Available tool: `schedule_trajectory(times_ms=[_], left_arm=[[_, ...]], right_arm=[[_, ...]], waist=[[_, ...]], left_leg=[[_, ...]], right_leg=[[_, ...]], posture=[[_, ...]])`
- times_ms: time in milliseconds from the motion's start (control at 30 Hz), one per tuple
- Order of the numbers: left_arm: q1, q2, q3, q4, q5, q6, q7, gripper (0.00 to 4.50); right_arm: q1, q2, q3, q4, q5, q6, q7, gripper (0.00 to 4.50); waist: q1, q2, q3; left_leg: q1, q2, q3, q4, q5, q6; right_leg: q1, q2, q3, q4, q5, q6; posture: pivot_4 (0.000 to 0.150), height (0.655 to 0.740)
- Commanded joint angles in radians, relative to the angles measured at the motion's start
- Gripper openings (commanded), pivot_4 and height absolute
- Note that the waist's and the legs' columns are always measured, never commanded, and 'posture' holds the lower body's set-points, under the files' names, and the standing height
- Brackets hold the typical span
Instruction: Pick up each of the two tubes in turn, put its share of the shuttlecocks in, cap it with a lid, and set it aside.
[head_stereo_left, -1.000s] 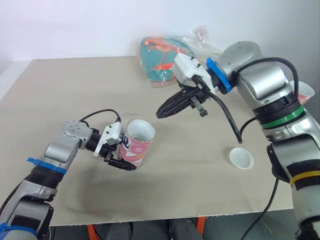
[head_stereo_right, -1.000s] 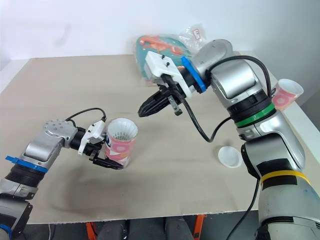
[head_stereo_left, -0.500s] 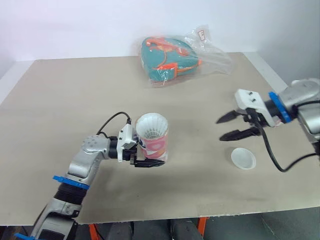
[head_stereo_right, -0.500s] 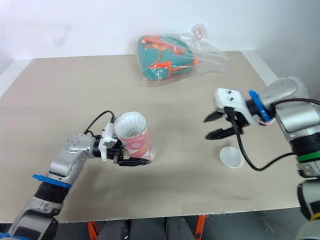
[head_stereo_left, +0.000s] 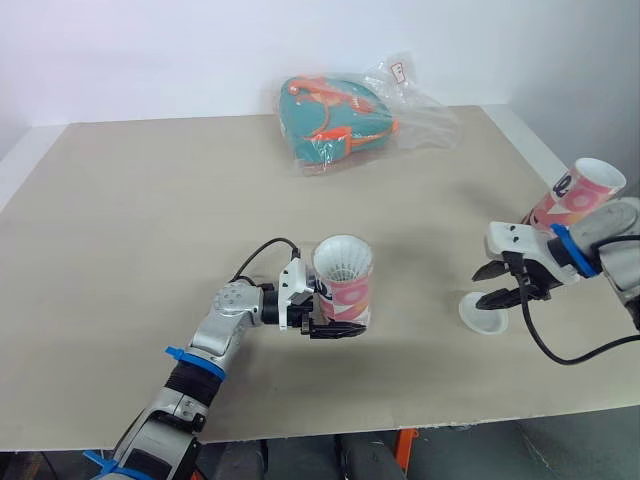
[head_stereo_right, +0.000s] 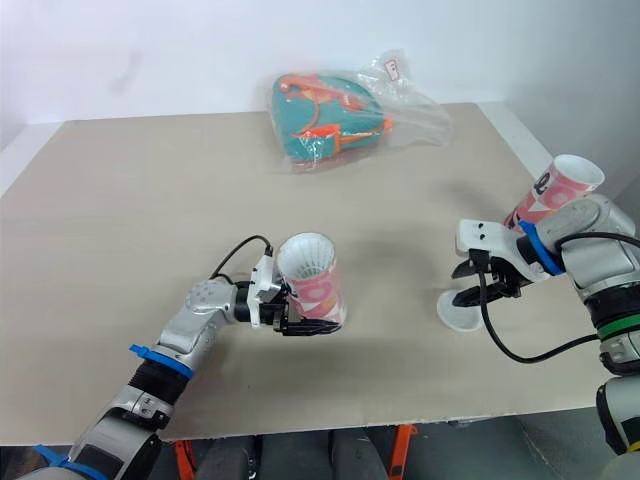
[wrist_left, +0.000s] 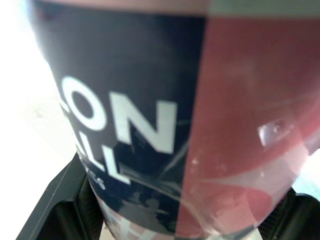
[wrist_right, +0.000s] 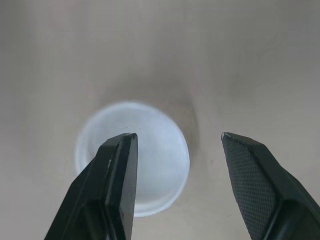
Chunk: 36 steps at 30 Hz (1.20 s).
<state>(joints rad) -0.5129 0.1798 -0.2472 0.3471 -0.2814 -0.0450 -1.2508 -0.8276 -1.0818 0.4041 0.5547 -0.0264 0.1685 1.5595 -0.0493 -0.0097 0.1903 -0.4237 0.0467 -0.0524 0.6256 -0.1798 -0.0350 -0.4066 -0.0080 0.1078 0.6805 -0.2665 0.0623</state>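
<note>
Claws are told first: the left claw (head_stereo_left: 335, 320) is closed on the lower part of a tube (head_stereo_left: 345, 290), and the right claw (head_stereo_left: 492, 285) is held open just above a lid (head_stereo_left: 482, 313).

A beige table (head_stereo_left: 150, 200) takes up most of the frame. At its upper middle a teal and orange bag (head_stereo_left: 340, 110) in clear wrap is laid. The gripped tube is found at the centre, upright with its mouth open, and white shuttlecocks (head_stereo_left: 342, 262) are seen inside it; whether its base is resting on the table cannot be told. A second tube (head_stereo_left: 580, 192) is seen at the right edge, upright and capped, just behind the right arm (head_stereo_left: 610, 250). The small white lid is laid flat on the table at the right, well apart from the gripped tube.

In the right wrist view one finger is placed over the lid's rim, while the other is set over bare table beside it. The lid could therefore be pushed aside or tipped rather than pinched, since it is thin and flat. The second tube could be knocked by the right arm, being so near it. Because the gripped tube is held low, it could be tilted when a lid is pressed on.

The left arm (head_stereo_left: 215, 345) is stretched from the lower left toward the centre, its claw level. The right arm is brought in from the right edge, its claw pointed left and down.
</note>
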Motion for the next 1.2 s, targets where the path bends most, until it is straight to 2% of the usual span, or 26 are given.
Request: schedule_trajectory(times_ms=[33,233,267,333,467,500,667,800,933,1000,1200], left_arm=[[-0.015,0.006,0.003,0.010,0.019,-0.035,0.013,3.44],[-0.010,0.026,0.002,0.016,0.043,-0.052,0.014,3.44],[-0.008,0.029,0.001,0.014,0.043,-0.052,0.013,3.44],[-0.005,0.034,-0.001,0.009,0.040,-0.046,0.010,3.44],[-0.004,0.042,-0.008,0.000,0.035,-0.026,-0.001,3.44],[-0.004,0.045,-0.011,-0.001,0.036,-0.022,-0.004,3.44],[-0.004,0.062,-0.023,-0.003,0.046,0.000,-0.024,3.44],[-0.008,0.097,-0.053,0.030,0.100,-0.011,-0.032,3.44],[-0.010,0.115,-0.063,0.016,0.081,0.022,-0.062,3.44],[-0.014,0.123,-0.069,0.017,0.084,0.030,-0.072,3.44],[-0.027,0.144,-0.083,0.009,0.070,0.075,-0.114,3.44]], right_arm=[[-0.028,0.025,0.010,0.105,-0.079,-0.058,-0.013,2.91],[-0.053,0.065,0.009,0.183,-0.128,-0.113,0.005,2.91],[-0.058,0.070,0.005,0.189,-0.129,-0.120,0.011,2.39],[-0.064,0.075,-0.003,0.190,-0.127,-0.130,0.028,1.81],[-0.080,0.078,-0.016,0.162,-0.103,-0.129,0.052,0.16],[-0.083,0.076,-0.015,0.148,-0.094,-0.128,0.054,0.04],[-0.109,0.079,-0.017,0.034,-0.029,-0.068,0.055,0.04],[-0.176,0.081,-0.050,-0.178,0.154,0.075,0.055,0.04],[-0.303,0.134,-0.112,-0.410,0.363,0.275,0.055,0.04],[-0.341,0.168,-0.114,-0.482,0.385,0.315,0.053,0.04],[-0.425,0.276,-0.037,-0.559,0.297,0.293,0.026,0.04]], waist=[[-0.001,0.000,0.000],[-0.001,-0.001,0.000],[-0.001,-0.001,0.000],[-0.001,-0.001,0.000],[-0.001,-0.001,0.000],[-0.001,-0.001,0.000],[-0.003,0.000,-0.001],[-0.007,0.001,-0.001],[-0.011,0.003,-0.001],[-0.010,0.002,-0.001],[-0.011,0.001,-0.002]], left_leg=[[0.000,0.000,0.000,0.000,0.000,0.000],[0.002,0.000,0.000,0.003,0.001,-0.002],[0.002,0.000,0.000,0.004,0.002,-0.003],[0.002,0.000,0.000,0.004,0.002,-0.003],[0.002,0.000,0.000,0.004,0.002,-0.003],[0.002,0.000,0.000,0.004,0.002,-0.003],[0.002,0.000,0.000,0.003,0.002,-0.003],[0.002,0.000,0.000,0.001,0.002,-0.003],[0.003,0.000,0.000,-0.002,0.002,-0.003],[0.003,0.001,-0.002,-0.002,0.002,-0.003],[0.002,0.001,-0.003,-0.003,0.002,-0.003]], right_leg=[[0.000,0.000,0.000,0.000,0.000,0.000],[0.003,0.000,0.001,0.000,0.002,0.002],[0.003,0.000,0.001,0.000,0.003,0.002],[0.004,0.000,0.001,0.000,0.004,0.002],[0.004,0.000,0.001,0.000,0.004,0.002],[0.004,0.000,0.001,0.000,0.004,0.002],[0.003,0.000,0.002,0.000,0.004,0.002],[0.002,0.001,0.002,0.000,0.003,0.001],[0.002,0.001,0.002,0.000,0.003,0.000],[0.002,0.002,0.000,0.000,0.002,0.000],[0.001,0.002,-0.002,0.000,0.000,-0.001]], posture=[[0.150,0.7400],[0.150,0.7400],[0.150,0.7400],[0.150,0.7400],[0.150,0.7400],[0.150,0.7400],[0.150,0.7400],[0.150,0.7400],[0.150,0.7400],[0.150,0.7400],[0.150,0.7400]])
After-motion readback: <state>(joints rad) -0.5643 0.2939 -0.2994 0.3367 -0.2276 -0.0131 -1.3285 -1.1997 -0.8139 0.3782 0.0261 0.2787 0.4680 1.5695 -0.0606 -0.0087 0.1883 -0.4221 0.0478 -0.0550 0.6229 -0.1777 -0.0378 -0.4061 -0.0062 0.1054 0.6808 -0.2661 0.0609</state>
